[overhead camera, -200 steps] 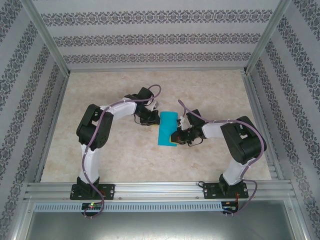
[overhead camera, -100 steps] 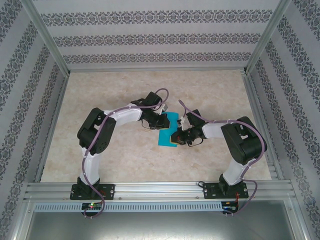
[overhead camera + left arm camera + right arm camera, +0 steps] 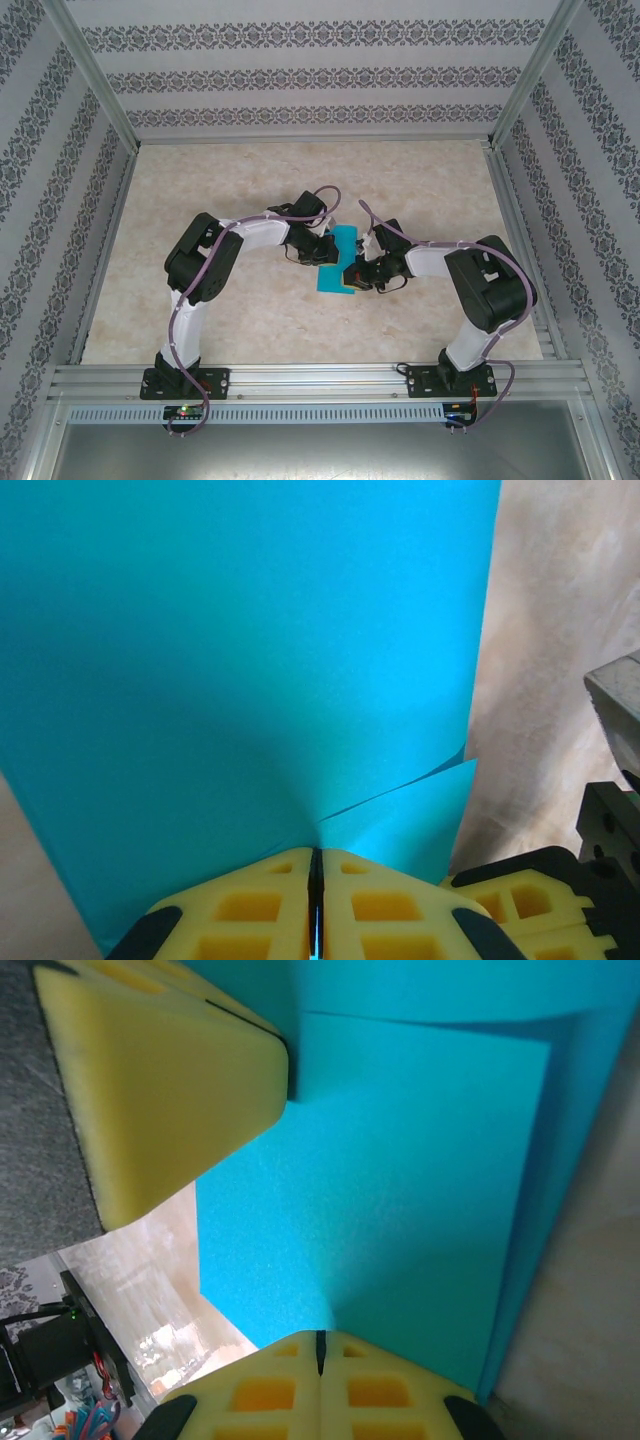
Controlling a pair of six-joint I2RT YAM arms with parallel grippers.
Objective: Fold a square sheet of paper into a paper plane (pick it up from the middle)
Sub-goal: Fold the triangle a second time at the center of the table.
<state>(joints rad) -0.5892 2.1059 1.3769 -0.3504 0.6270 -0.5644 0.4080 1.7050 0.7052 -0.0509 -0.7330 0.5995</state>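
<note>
- While the square sheet of paper point(image 3: 250, 650) is only partly folded, the step in hand looks like one of the early folds; nothing pointed or dart-like has formed yet.
- The left end effector point(image 3: 315, 865) has its yellow fingers slightly apart; the turquoise sheet runs straight out from their tips, but I judge it not pinched there.
- Ahead of those tips the sheet spreads wide; a sloping edge runs from just in front of them off to the right, with a lower layer showing beneath it.
- The right end effector point(image 3: 320, 1345) is closed tight on the sheet's edge; a flat layer lies directly ahead of it, and a second layer curls over at the far side and along the right.
- The left one's yellow finger sits up and to the left of the right one's tips, both near each other on the same sheet; whether the sheet rests on the desk point(image 3: 560, 630) or hangs just above it, I cannot tell.
- The next move, as I judge it, calls for carrying the raised layer over until its edges meet the layer below, then pressing along the crease; one end effector must pin the paper while the other travels.
- Thin paper may slip or buckle if the two pull apart; slow motion and matched edges matter.
</note>
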